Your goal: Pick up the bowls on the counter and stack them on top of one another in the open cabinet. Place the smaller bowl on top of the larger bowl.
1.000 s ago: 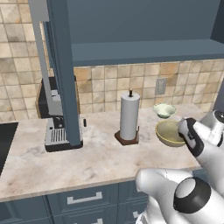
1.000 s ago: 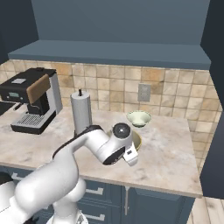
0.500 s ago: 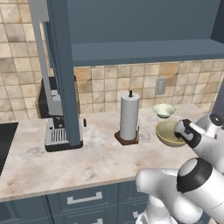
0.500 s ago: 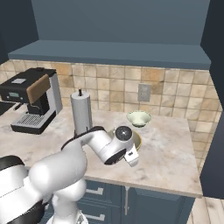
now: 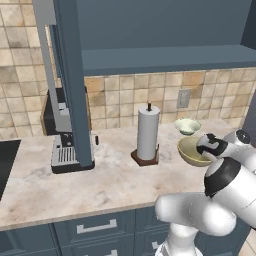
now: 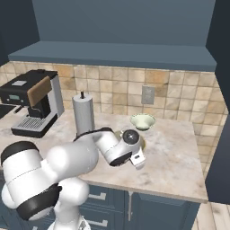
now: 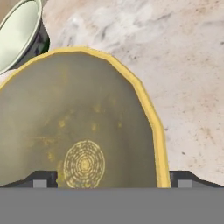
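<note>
The larger bowl (image 5: pixel 191 151), tan-yellow with a paler rim, sits on the counter (image 5: pixel 100 185) right of the paper towel roll. Just behind it stands the smaller bowl (image 5: pixel 187 126), pale greenish-white and upright. My gripper (image 5: pixel 204 149) hangs open over the larger bowl's right side. In the hand view the larger bowl (image 7: pixel 78 140) lies close below my gripper (image 7: pixel 113 180). One fingertip (image 7: pixel 41 179) is over its inside, the other over the counter (image 7: pixel 188 65) beyond the rim. The smaller bowl (image 7: pixel 17 35) is at the top left. The open cabinet (image 5: pixel 165 60) is above, its shelf bare.
A paper towel roll (image 5: pixel 148 132) stands left of the bowls. A coffee machine (image 5: pixel 65 135) sits further left, behind the cabinet's tall side panel (image 5: pixel 72 75). A wall outlet (image 5: pixel 183 98) is on the tiles behind. In the right base view the smaller bowl (image 6: pixel 143 121) is beyond my hand.
My hand has edged a little toward the larger bowl while the elbow swung higher. The jaws have stayed open. Neither bowl has moved.
</note>
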Tool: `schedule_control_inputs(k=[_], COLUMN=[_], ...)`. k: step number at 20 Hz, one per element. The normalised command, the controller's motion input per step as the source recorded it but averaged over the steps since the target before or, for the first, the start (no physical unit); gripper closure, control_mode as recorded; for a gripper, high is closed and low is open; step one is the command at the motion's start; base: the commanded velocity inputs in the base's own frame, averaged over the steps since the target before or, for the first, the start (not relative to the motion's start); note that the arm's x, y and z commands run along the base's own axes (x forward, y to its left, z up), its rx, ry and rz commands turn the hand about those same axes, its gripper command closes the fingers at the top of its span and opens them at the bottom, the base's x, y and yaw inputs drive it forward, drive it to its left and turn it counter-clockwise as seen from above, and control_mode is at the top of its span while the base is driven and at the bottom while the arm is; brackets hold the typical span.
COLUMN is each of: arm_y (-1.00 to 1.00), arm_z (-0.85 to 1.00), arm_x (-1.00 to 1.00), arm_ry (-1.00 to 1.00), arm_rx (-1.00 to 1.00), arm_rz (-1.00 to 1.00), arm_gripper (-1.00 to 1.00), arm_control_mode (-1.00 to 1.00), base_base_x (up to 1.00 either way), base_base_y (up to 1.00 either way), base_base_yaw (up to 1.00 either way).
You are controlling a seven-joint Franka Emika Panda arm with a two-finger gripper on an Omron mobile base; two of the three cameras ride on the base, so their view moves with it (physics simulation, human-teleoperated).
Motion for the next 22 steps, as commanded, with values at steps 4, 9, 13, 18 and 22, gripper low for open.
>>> schedule_control_inputs(k=[4, 9, 13, 18, 22], arm_y=[-0.05, 0.0, 0.02, 0.16, 0.09], arm_z=[-0.19, -0.16, -0.25, -0.55, -0.32], arm_x=[0.22, 0.15, 0.08, 0.0, -0.02], arm_ry=[0.0, 0.0, -0.01, -0.04, -0.02], arm_rx=[0.01, 0.0, 0.0, -0.02, 0.0], arm_rz=[0.0, 0.0, 0.0, 0.0, 0.0], arm_gripper=[-1.0, 1.0, 1.0, 1.0, 1.0], arm_control_mode=[-1.0, -1.0, -1.0, -1.0, -1.0], base_base_x=[0.0, 0.0, 0.0, 0.0, 0.0], base_base_y=[0.0, 0.0, 0.0, 0.0, 0.0], base_base_yaw=[0.0, 0.0, 0.0, 0.0, 0.0])
